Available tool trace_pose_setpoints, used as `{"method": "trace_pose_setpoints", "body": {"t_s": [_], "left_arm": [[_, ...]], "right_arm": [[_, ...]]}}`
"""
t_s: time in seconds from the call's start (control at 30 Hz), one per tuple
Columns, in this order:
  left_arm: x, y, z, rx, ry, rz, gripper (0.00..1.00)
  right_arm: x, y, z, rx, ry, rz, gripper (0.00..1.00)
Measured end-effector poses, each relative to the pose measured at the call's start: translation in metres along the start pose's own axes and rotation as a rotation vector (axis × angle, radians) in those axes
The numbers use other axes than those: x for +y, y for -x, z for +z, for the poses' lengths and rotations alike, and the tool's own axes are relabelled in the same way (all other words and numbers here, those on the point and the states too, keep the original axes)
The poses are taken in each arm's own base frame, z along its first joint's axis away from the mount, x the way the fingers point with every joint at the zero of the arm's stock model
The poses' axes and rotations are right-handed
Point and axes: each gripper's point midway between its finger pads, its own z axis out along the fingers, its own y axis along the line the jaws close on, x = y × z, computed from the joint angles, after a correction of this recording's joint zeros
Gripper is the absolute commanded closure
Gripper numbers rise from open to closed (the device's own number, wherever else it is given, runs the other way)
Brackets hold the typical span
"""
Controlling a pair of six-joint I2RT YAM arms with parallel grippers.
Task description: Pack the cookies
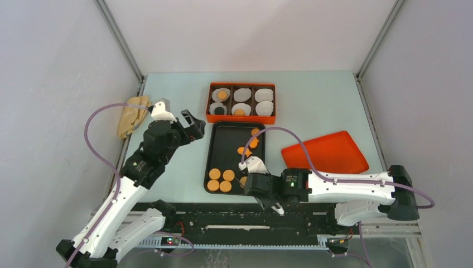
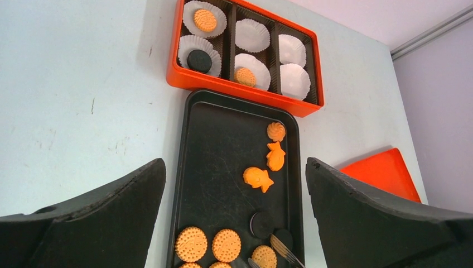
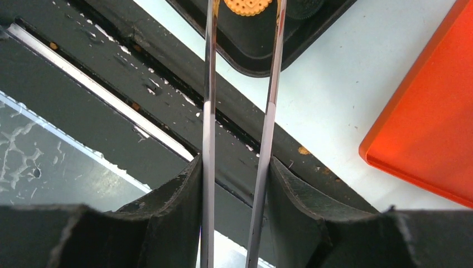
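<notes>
Filling box (image 2: 241, 89): three of six cups (image 2: 250, 34) done, tray (image 2: 223, 145) cookies (image 2: 226, 245) remaining; right claw (image 3: 235, 170) clamped on tongs (image 3: 210, 111), left claw (image 2: 235, 167) wide, empty.

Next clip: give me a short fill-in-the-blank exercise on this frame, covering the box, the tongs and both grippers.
1. Of the six white crinkled paper cups in the orange rectangular box, ___ are empty.
2. The right gripper is shut on thin metal tongs, whose tips are apart around a round cookie coloured ___.
3. The left gripper hovers with its jaws ___.
4. In the top view, the flat orange lid lies to the ___ of the black tray.
Missing words: three; orange; open; right.
</notes>
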Motion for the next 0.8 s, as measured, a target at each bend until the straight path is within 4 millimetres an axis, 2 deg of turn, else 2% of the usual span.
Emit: {"method": "trace_pose_setpoints", "body": {"t_s": [0.17,0.4,0.6,0.8], "left_arm": [[0.000,0.000,0.000,0.002,-0.001,-0.006,0.00],[-0.001,-0.001,0.000,0.004,-0.003,-0.006,0.00],[-0.001,-0.001,0.000,0.004,-0.002,-0.006,0.00],[0.002,-0.001,0.000,0.003,0.009,-0.004,0.00]], "right_arm": [[0.000,-0.002,-0.002,0.006,0.001,-0.010,0.50],[0.006,-0.001,0.009,0.032,-0.006,-0.055,0.50],[0.023,0.023,0.011,0.003,0.025,-0.093,0.51],[0.021,0.042,0.030,0.003,0.010,-0.090,0.51]]}}
